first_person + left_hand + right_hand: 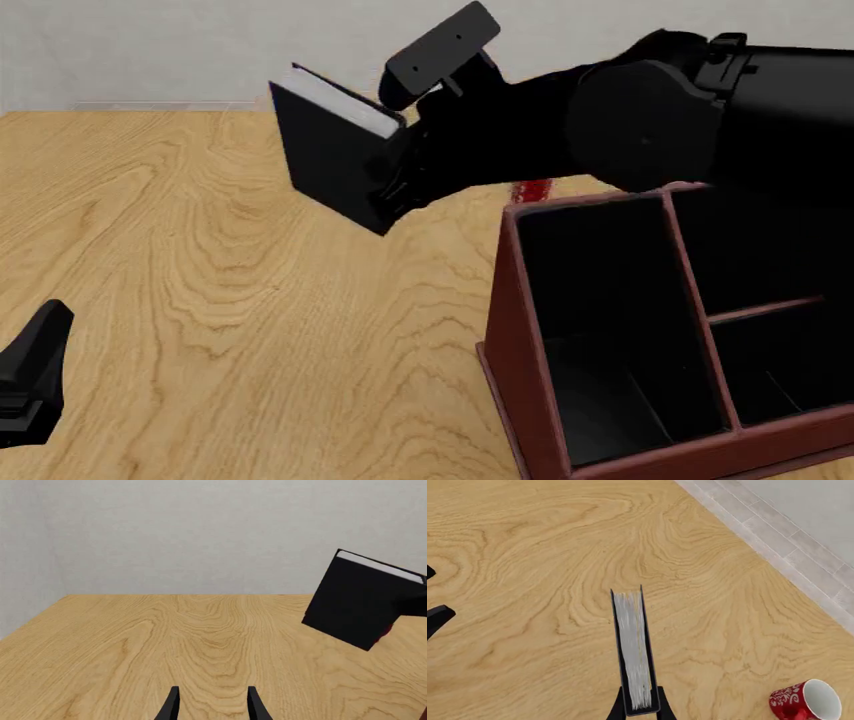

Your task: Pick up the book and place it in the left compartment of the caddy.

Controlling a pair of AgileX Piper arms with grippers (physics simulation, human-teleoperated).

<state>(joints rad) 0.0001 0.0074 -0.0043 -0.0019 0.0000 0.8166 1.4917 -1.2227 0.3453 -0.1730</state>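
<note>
The book (334, 160), black with a grey-white page edge, hangs tilted in the air above the table, to the left of the caddy (511, 330). My right gripper (396, 185) is shut on the book's edge. In the right wrist view, the page edge (632, 650) runs out from between the gripper's (640, 712) fingers. The left compartment (601, 330), a tall black-lined bay, lies to the right of the book and lower. My left gripper (213, 705) is open and empty, low over the table at the near left (27, 385). The book also shows in the left wrist view (360, 600).
A red-and-white cup (806, 702) stands on the table behind the caddy, mostly hidden by the right arm in the front view (534, 190). The wooden table (200, 280) extends left of the caddy. A grey wall (200, 530) rises beyond the table's far edge.
</note>
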